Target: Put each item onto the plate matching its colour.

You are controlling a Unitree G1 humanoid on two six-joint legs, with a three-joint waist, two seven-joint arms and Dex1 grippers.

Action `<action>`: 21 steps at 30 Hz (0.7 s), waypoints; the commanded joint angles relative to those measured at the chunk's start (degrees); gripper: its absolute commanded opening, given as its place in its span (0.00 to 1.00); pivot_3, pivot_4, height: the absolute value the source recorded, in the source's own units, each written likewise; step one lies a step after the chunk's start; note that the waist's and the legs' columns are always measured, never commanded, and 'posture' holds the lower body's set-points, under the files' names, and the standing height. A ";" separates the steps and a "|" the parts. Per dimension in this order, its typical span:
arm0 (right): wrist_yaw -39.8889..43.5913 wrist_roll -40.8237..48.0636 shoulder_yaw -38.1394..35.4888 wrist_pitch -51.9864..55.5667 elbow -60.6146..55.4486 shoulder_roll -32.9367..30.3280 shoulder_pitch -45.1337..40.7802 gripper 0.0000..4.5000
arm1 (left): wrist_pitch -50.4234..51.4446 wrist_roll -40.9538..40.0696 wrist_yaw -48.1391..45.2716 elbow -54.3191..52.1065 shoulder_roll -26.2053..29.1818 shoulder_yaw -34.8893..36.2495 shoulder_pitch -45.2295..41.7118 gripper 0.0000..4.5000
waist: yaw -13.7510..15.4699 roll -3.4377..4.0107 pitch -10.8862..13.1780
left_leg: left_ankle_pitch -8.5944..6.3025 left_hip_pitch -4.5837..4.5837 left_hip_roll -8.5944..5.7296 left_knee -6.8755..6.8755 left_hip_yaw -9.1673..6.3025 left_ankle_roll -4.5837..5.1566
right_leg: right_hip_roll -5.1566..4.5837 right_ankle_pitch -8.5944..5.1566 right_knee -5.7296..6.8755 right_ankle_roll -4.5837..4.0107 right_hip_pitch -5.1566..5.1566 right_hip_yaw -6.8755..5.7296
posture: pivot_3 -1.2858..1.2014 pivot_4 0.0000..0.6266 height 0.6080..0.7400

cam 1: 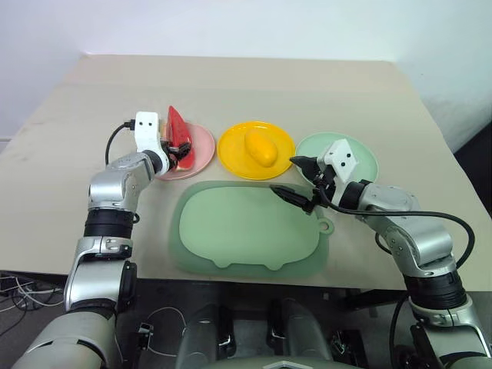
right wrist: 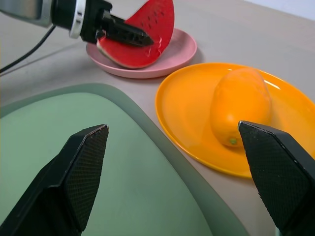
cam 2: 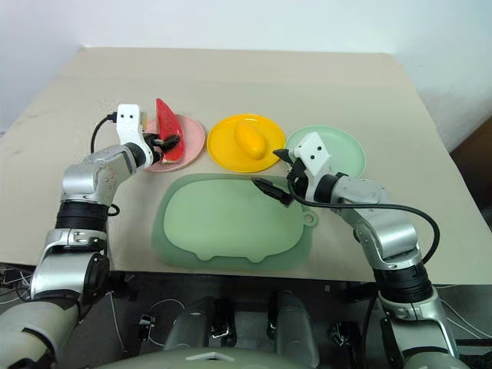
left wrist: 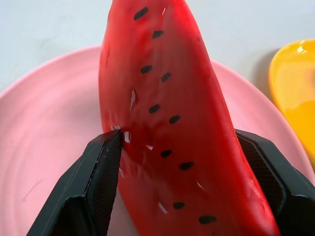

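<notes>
A: Where is the watermelon wedge [cam 1: 178, 129]?
B: Between the left gripper's opening fingers, on the pink plate [cam 1: 201, 156]. The right gripper [cam 1: 295, 181] is spread wide, empty.
A: And the surface?
B: A beige table [cam 1: 254, 84], with a white wall [cam 1: 254, 27] behind.

Glossy toy food on smooth plastic plates, over a matt tabletop.

The watermelon wedge [left wrist: 167, 128] has a shiny, moulded red skin with painted black seeds; the pink plate [left wrist: 44, 128] beneath looks like smooth, satin plastic. The mango [right wrist: 240, 105] and yellow plate [right wrist: 177, 113] gleam likewise. The left gripper's [left wrist: 187, 162] black fingers [left wrist: 93, 182] carry a fine cross-hatched texture. The pig-shaped mat [cam 1: 246, 231] appears soft and matt, possibly silicone; the table [cam 1: 254, 84] is dull beige.
</notes>
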 commanded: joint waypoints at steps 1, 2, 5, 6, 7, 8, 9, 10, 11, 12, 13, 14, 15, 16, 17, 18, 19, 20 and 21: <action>-0.35 -0.02 -1.47 -1.00 -1.21 0.13 -0.72 1.00 | -3.09 3.32 -0.41 -0.53 0.82 -0.95 -1.03 0.91 | 0.10 0.00 0.00 | 0.00 0.00 -0.01 0.01 0.00 0.00 | -0.02 0.00 -0.01 0.00 0.01 0.00 | 0.52 0.24 0.67; -0.33 -0.06 -1.47 -1.09 -1.19 0.11 -0.63 1.00 | -2.91 3.19 -0.82 -0.81 0.58 -0.62 -0.97 0.97 | 0.14 0.00 0.00 | -0.01 0.00 -0.02 0.01 0.00 0.00 | -0.03 0.00 -0.02 0.00 0.01 0.00 | 0.52 0.24 0.67; -0.32 -0.21 -1.39 -1.19 -1.14 0.27 -0.53 1.00 | -3.84 4.55 -1.02 -1.81 0.85 -0.48 -0.67 1.00 | 0.14 0.00 0.00 | -0.01 -0.01 -0.02 0.01 -0.01 0.00 | -0.04 0.00 -0.03 0.00 0.00 0.00 | 0.52 0.24 0.67; -0.35 -0.28 -1.35 -1.17 -1.02 0.38 -0.51 1.00 | -3.57 5.12 -1.66 -3.54 1.45 -1.03 -0.20 1.00 | 0.10 0.00 0.00 | -0.01 -0.01 -0.02 0.01 -0.01 0.00 | -0.04 0.00 -0.02 0.00 0.00 0.00 | 0.52 0.24 0.67; -0.34 -0.42 -1.23 -1.23 -0.80 0.48 -0.52 1.00 | -3.20 5.58 -2.17 -5.55 2.03 -1.43 0.30 1.00 | 0.06 0.00 0.00 | -0.01 -0.01 -0.01 0.01 -0.01 0.00 | -0.03 0.00 -0.02 0.00 0.00 0.00 | 0.52 0.24 0.67; -0.32 -0.47 -1.21 -1.25 -0.82 0.49 -0.39 1.00 | -2.75 5.95 -2.48 -7.28 2.39 -1.68 0.81 1.00 | 0.04 0.00 0.00 | -0.01 -0.01 -0.01 0.00 -0.01 0.00 | -0.03 0.00 -0.02 0.00 -0.01 0.00 | 0.52 0.24 0.67; -0.12 -0.40 -1.13 -1.28 -0.76 0.51 -0.38 1.00 | -2.02 5.76 -2.74 -9.97 2.78 -1.45 1.43 1.00 | 0.04 0.00 0.00 | -0.01 -0.01 -0.01 0.00 -0.01 0.00 | -0.03 0.00 -0.01 0.00 -0.01 0.00 | 0.52 0.24 0.67; 0.02 -0.34 -1.12 -1.33 -0.80 0.51 -0.34 1.00 | -1.47 5.78 -2.90 -13.10 3.32 -1.34 2.30 1.00 | 0.00 0.00 0.00 | -0.01 -0.01 -0.01 0.00 -0.01 0.00 | -0.02 0.00 -0.01 0.00 -0.01 0.00 | 0.52 0.24 0.67; 0.09 -0.27 -1.14 -1.33 -0.93 0.52 -0.24 1.00 | -0.95 5.80 -3.02 -15.49 3.67 -1.21 3.04 1.00 | -0.01 0.00 0.00 | -0.01 -0.01 -0.01 0.00 -0.01 0.00 | -0.02 0.00 -0.01 0.00 -0.01 0.00 | 0.52 0.24 0.67; 0.15 -0.24 -1.18 -1.37 -0.90 0.55 -0.28 1.00 | -0.96 5.70 -3.46 -17.81 4.00 -1.06 3.84 1.00 | -0.01 0.00 0.00 | -0.01 -0.01 -0.01 0.00 -0.01 0.00 | -0.02 0.00 0.00 0.00 -0.01 0.00 | 0.52 0.24 0.67; 0.20 -0.03 -1.39 -1.33 -0.91 0.62 -0.33 1.00 | -0.07 4.66 -4.32 -20.66 4.14 -0.55 4.88 1.00 | -0.02 0.00 0.00 | -0.01 -0.01 -0.01 0.00 -0.01 0.00 | -0.02 0.00 0.00 0.00 -0.01 0.00 | 0.52 0.24 0.67; 0.25 0.19 -1.61 -1.24 -1.03 0.67 -0.31 1.00 | 0.65 3.78 -4.88 -23.18 4.23 0.07 5.90 1.00 | -0.01 0.00 0.00 | -0.01 0.00 -0.01 0.00 -0.01 0.00 | -0.02 0.00 0.00 0.00 -0.01 0.00 | 0.52 0.24 0.67; 0.37 0.54 -1.95 -1.13 -1.11 0.68 -0.35 1.00 | -0.25 3.23 -6.04 -25.80 4.60 0.46 7.25 1.00 | -0.02 0.01 0.00 | -0.01 0.00 -0.01 0.00 -0.01 0.00 | -0.02 0.00 0.00 0.00 0.00 0.00 | 0.52 0.24 0.67; 0.40 0.79 -2.17 -1.02 -1.36 0.68 -0.24 1.00 | -0.82 2.90 -6.78 -27.70 4.89 0.76 8.31 1.00 | -0.02 0.01 0.00 | -0.01 0.00 -0.01 0.00 -0.01 0.00 | -0.02 0.00 0.00 0.00 0.00 0.00 | 0.52 0.24 0.67; 0.45 1.28 -2.69 -0.90 -1.62 0.71 -0.12 1.00 | -1.95 1.48 -8.40 -29.82 4.91 1.66 10.05 1.00 | -0.01 0.01 0.00 | -0.01 0.01 -0.01 0.00 -0.01 0.00 | -0.03 0.00 0.00 0.00 0.01 0.01 | 0.52 0.24 0.67; 0.59 1.90 -3.30 -0.72 -1.87 0.70 0.04 1.00 | -3.70 0.18 -10.27 -31.67 4.99 2.48 11.92 1.00 | -0.01 0.01 0.00 | -0.01 0.01 -0.01 0.00 -0.01 0.00 | -0.02 0.00 0.00 -0.01 0.01 0.01 | 0.52 0.24 0.67; 0.72 2.57 -3.86 -0.42 -2.23 0.61 0.28 1.00 | -6.04 -1.00 -12.63 -33.27 5.16 3.16 13.83 1.00 | 0.02 0.01 0.00 | -0.01 0.01 -0.01 0.00 -0.01 0.00 | -0.03 0.00 0.00 -0.01 0.01 0.01 | 0.52 0.24 0.67; 1.04 3.40 -4.65 -0.26 -2.67 0.39 0.68 1.00 | -6.48 -3.27 -15.33 -35.18 5.54 4.42 16.24 1.00 | 0.02 0.01 0.00 | -0.01 0.01 -0.01 0.00 -0.01 0.00 | -0.03 0.00 0.00 -0.01 0.01 0.01 | 0.52 0.24 0.67; 1.31 4.12 -5.32 -0.15 -3.08 0.17 1.07 1.00 | -6.90 -4.87 -17.39 -36.71 6.01 5.41 18.35 1.00 | 0.00 0.01 0.00 | -0.01 0.01 -0.01 0.00 -0.01 0.00 | -0.03 0.00 0.00 -0.01 0.01 0.01 | 0.52 0.24 0.67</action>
